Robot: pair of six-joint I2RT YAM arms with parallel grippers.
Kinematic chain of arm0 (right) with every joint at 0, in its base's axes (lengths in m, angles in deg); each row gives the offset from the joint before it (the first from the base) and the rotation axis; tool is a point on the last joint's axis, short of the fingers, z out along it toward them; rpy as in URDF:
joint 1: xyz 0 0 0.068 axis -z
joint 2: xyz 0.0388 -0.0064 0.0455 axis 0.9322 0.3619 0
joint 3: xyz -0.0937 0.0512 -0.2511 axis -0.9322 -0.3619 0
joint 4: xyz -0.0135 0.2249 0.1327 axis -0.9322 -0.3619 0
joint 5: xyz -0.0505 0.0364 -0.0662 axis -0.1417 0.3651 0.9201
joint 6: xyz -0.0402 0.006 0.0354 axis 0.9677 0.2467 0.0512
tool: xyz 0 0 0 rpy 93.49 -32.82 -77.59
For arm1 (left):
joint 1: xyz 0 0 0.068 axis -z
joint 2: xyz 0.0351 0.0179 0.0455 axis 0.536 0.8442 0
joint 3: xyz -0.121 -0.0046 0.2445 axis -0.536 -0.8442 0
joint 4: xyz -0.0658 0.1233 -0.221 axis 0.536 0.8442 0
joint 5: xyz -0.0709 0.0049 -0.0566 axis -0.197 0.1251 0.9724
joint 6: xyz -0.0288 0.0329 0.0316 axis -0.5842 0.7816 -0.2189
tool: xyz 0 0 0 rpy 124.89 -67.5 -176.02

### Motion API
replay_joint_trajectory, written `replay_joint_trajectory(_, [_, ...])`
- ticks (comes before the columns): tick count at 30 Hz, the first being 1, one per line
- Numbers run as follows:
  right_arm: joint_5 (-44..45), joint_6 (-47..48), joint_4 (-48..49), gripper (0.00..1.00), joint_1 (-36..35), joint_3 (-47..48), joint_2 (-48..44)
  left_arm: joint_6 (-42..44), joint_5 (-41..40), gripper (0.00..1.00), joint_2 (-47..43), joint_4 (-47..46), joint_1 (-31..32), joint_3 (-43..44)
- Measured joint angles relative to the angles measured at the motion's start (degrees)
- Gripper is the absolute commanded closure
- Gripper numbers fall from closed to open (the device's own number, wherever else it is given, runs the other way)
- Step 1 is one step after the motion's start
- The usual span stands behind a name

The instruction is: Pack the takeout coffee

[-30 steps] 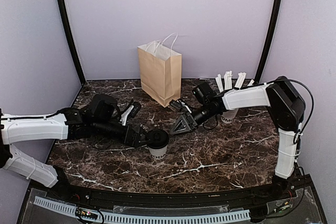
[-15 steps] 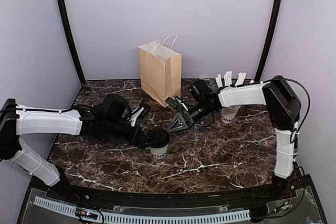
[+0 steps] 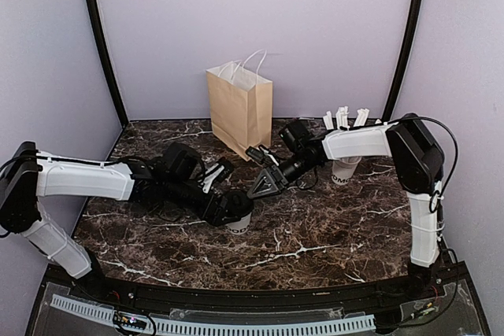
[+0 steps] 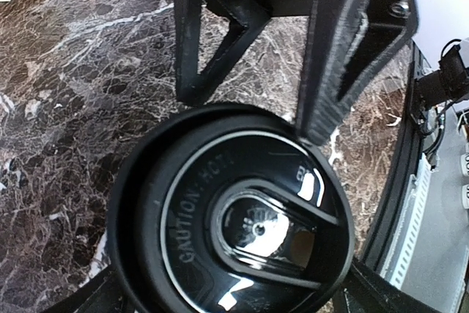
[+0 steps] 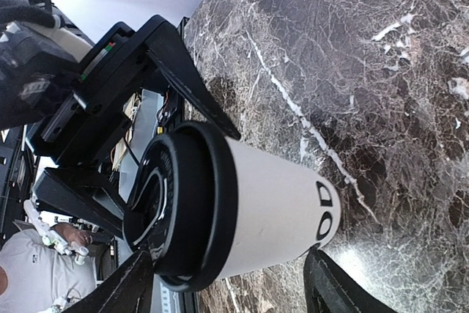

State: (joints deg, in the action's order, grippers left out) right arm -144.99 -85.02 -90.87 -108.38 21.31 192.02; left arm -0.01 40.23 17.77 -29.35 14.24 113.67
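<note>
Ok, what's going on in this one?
Two robot arms are at a white coffee cup standing on the marble table. The left fingers, open, straddle its black lid. The right fingers, also open, face it from the far side. The paper bag stands behind, and the cup isn't packed yet.

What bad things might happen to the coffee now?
1. The left gripper is open, its fingers flanking the black lid rather than the cup body. Squeezing there might pop the lid off or tip the takeout coffee.
2. The right gripper, also open, hovers close beside the same cup, so the two arms might bump.
3. The paper bag stands upright with a narrow mouth, so a clumsy drop might knock it over.
</note>
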Motion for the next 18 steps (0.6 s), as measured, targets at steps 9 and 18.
replay_joint_trajectory(9, [-2.6,0.0,0.0,0.29,0.0,0.0,1.2,0.8,-3.1,0.13,7.5,1.8,-0.2,0.2])
replay_joint_trajectory(18, [-3.9,2.2,-2.6,0.19,0.2,0.1,1.6,1.4,-3.0,0.04,4.3,4.1,-0.5,-0.8])
